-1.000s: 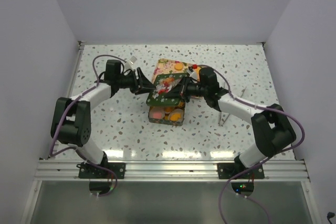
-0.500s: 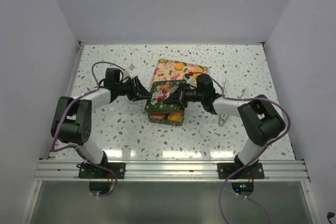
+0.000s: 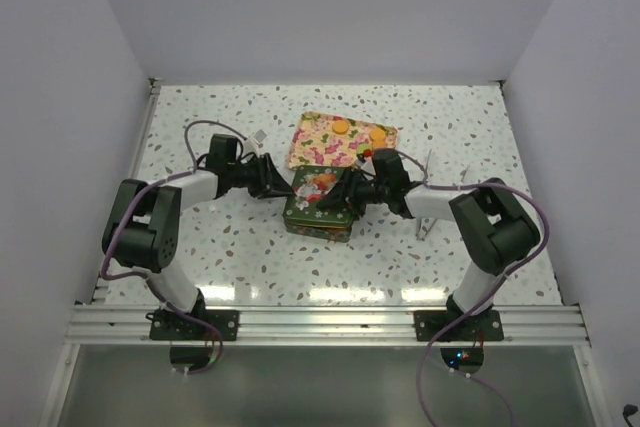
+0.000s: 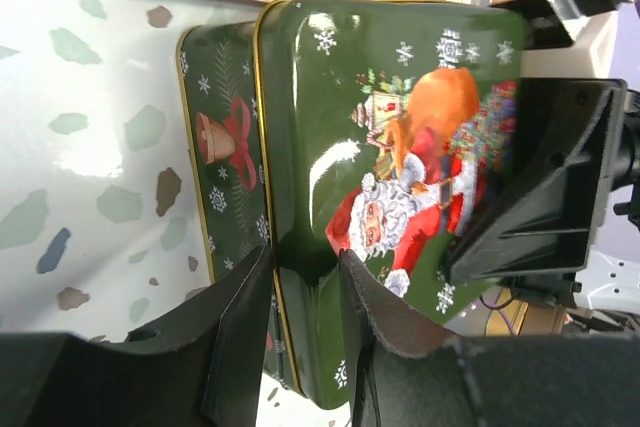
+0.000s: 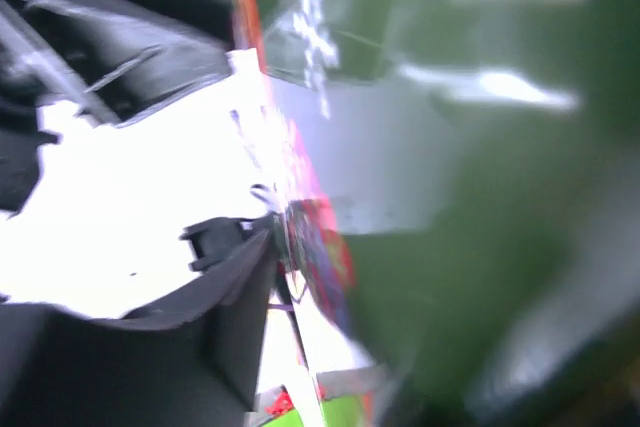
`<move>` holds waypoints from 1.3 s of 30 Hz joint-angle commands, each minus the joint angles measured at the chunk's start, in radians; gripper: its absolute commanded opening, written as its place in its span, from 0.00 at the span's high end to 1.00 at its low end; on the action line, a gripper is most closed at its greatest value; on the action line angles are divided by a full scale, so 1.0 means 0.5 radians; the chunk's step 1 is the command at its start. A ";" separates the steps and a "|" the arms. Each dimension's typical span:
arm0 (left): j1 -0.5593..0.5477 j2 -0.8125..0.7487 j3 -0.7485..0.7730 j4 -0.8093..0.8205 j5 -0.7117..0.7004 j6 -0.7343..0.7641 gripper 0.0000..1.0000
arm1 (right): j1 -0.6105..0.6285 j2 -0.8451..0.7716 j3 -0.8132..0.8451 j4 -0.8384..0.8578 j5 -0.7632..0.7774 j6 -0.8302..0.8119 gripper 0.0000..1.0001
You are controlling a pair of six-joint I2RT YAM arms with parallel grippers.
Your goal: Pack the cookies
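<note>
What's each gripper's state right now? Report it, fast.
Left gripper: partly open at one edge of the green tin lid.
Right gripper: partly open and opening at the lid's opposite edge; its own view is blurred.

The lid (image 3: 322, 192), tilted up before, now lies flat on the tin (image 3: 318, 226); the gap has closed.

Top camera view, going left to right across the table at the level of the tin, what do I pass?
Left arm's elbow → left gripper → green tin → right gripper → right arm's elbow.
</note>
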 commanded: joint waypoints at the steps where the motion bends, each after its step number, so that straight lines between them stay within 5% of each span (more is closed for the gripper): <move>1: -0.094 0.004 0.014 0.083 0.161 0.019 0.63 | 0.019 -0.005 0.064 -0.216 0.097 -0.206 0.47; 9: -0.128 0.001 0.023 0.000 0.087 0.084 0.64 | 0.016 -0.103 0.119 -0.569 0.137 -0.384 0.22; 29: -0.140 0.047 0.042 -0.031 -0.002 0.084 0.67 | 0.016 -0.207 0.794 -2.191 0.462 -1.111 0.08; 39: -0.140 0.053 0.048 -0.037 -0.008 0.084 0.69 | 0.019 -0.348 0.831 -2.514 0.536 -1.228 0.08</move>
